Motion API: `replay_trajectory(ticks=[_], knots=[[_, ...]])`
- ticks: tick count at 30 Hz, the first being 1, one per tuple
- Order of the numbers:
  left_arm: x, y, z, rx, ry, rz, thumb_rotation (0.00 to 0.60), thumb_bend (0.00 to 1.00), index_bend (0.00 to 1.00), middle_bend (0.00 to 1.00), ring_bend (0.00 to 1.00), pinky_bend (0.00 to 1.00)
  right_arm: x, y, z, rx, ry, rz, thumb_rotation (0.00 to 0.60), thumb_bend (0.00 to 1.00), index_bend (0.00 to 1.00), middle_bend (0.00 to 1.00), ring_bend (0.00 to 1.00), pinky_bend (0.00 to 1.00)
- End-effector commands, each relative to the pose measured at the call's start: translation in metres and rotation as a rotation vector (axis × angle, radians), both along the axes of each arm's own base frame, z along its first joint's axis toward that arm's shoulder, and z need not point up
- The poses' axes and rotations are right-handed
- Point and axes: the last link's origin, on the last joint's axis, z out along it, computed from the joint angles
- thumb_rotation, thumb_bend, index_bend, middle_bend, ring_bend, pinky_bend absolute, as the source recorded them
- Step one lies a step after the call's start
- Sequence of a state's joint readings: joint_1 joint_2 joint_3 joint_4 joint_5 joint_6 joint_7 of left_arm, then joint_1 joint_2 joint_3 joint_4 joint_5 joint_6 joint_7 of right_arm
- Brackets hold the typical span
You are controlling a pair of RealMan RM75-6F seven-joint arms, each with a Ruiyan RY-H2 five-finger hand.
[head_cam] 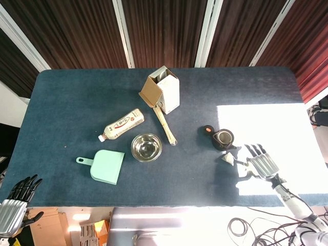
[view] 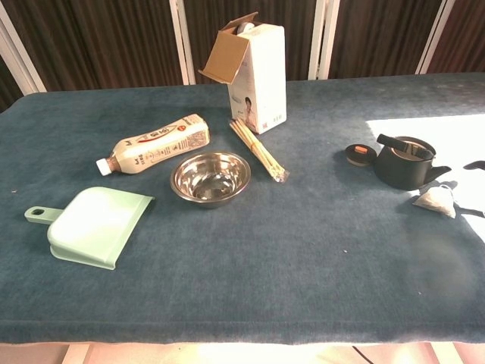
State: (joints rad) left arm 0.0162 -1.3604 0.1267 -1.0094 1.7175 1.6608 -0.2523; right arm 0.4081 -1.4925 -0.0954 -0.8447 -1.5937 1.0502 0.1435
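Note:
My right hand (head_cam: pixel 262 164) hovers open over the table's right front, in the sunlit patch, fingers spread and holding nothing. Just left of it lies a small white tea bag (head_cam: pixel 227 159) (view: pixel 436 200), and beyond that a black teapot (head_cam: pixel 223 139) (view: pixel 406 162) with its lid (head_cam: pixel 207 129) (view: pixel 358 153) set beside it. In the chest view only dark fingertips (view: pixel 475 164) show at the right edge. My left hand (head_cam: pixel 15 206) hangs open above the table's front left corner, off the tabletop, touching nothing.
On the blue table (head_cam: pixel 77 102) lie a mint dustpan (head_cam: pixel 105 166) (view: pixel 87 225), a steel bowl (head_cam: pixel 146 146) (view: pixel 211 177), a lying drink bottle (head_cam: pixel 122 123) (view: pixel 158 142), a chopstick bundle (head_cam: pixel 165 126) (view: pixel 259 150) and an open white carton (head_cam: pixel 163 93) (view: pixel 254 67).

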Motion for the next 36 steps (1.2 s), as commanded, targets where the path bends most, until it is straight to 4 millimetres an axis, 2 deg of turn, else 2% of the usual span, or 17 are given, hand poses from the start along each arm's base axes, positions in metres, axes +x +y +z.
replay_trajectory(ticks=[1,7,17,24,30,36], knots=[[0.000,0.000,0.000,0.000,-0.001,0.000,0.600,0.00,0.00,0.01,0.00,0.13,0.000,0.000,0.000,0.001,0.001,0.000,0.600,0.35,0.57,0.01,0.00,0.00],[0.000,0.000,0.001,0.000,-0.001,0.002,0.600,0.00,0.00,0.01,0.00,0.13,0.001,0.000,-0.001,0.002,-0.001,0.000,0.600,0.40,0.59,0.02,0.00,0.00],[0.000,0.000,0.001,-0.001,-0.001,0.004,0.600,0.00,0.00,0.01,0.00,0.13,0.002,-0.001,-0.003,0.003,-0.014,0.000,0.600,0.44,0.61,0.02,0.00,0.00],[0.000,0.000,0.001,0.001,-0.002,0.002,0.600,0.00,0.00,0.01,0.00,0.13,0.005,-0.002,-0.002,-0.002,-0.035,0.016,0.600,0.52,0.66,0.02,0.00,0.00],[0.002,0.001,0.003,0.006,-0.001,-0.005,0.600,0.00,0.00,0.01,0.00,0.13,0.013,0.000,0.007,-0.030,-0.073,0.050,0.600,0.55,0.68,0.02,0.00,0.00],[0.005,0.002,0.005,0.012,0.005,-0.015,0.600,0.00,0.00,0.01,0.00,0.13,0.034,0.001,0.030,-0.087,-0.145,0.131,0.600,0.55,0.68,0.02,0.00,0.00]])
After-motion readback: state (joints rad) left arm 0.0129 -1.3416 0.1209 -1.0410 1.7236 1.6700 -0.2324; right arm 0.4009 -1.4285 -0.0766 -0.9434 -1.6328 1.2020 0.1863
